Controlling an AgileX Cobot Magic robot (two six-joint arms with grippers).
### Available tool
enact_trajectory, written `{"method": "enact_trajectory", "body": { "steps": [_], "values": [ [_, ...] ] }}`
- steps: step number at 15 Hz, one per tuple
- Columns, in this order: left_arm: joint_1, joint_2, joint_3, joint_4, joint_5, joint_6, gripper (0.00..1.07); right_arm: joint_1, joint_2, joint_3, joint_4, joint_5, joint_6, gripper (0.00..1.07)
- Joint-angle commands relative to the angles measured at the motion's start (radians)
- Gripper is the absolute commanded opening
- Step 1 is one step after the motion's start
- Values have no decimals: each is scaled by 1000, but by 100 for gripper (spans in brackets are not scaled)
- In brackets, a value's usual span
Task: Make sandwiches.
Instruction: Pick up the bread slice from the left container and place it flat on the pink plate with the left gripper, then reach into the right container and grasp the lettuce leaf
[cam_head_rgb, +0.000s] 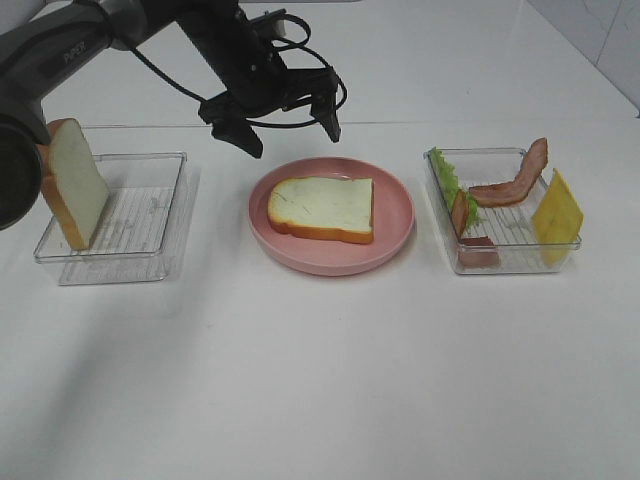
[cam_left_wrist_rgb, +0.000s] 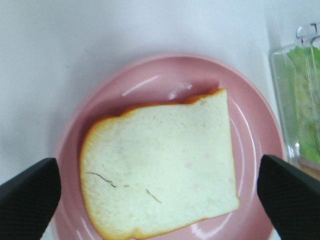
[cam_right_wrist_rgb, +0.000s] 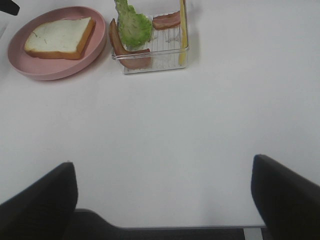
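Observation:
One brown-crusted white bread slice (cam_head_rgb: 320, 208) lies flat on the pink plate (cam_head_rgb: 400, 215); nothing is on top of it. No stacked sandwich is in view. A second slice (cam_head_rgb: 75, 185) stands on edge in the left clear tray (cam_head_rgb: 135, 215). My left gripper (cam_head_rgb: 288, 132) hovers open and empty over the plate's far side. In the left wrist view the gripper (cam_left_wrist_rgb: 160, 195) has its fingers (cam_left_wrist_rgb: 27, 192) on both sides of the slice (cam_left_wrist_rgb: 160, 165), above it. My right gripper (cam_right_wrist_rgb: 162, 200) is open and empty over bare table, well away from the plate (cam_right_wrist_rgb: 55, 72).
The right clear tray (cam_head_rgb: 505, 262) holds green lettuce (cam_head_rgb: 448, 178), bacon strips (cam_head_rgb: 515, 180) and a yellow cheese square (cam_head_rgb: 557, 215) leaning on its right wall. The right wrist view shows the same tray (cam_right_wrist_rgb: 155, 62), lettuce (cam_right_wrist_rgb: 132, 25) and bacon (cam_right_wrist_rgb: 125, 52).

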Motion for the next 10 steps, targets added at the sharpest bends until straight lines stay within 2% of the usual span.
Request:
{"method": "enact_trajectory", "body": {
  "steps": [1,4,6,10],
  "values": [
    [-20,-12,-70,105,112,-12,102,-4,-20,2,-3,-5,-2,90],
    [-31,-43,-98,121,112,7,102,-4,-20,2,-3,-5,-2,90],
    [-32,-113,-71,207,112,40,102,-4,-20,2,-3,-5,-2,90],
    [-23,-219,-62,257,112,55,102,-4,-20,2,-3,-5,-2,90]
  ]
}}
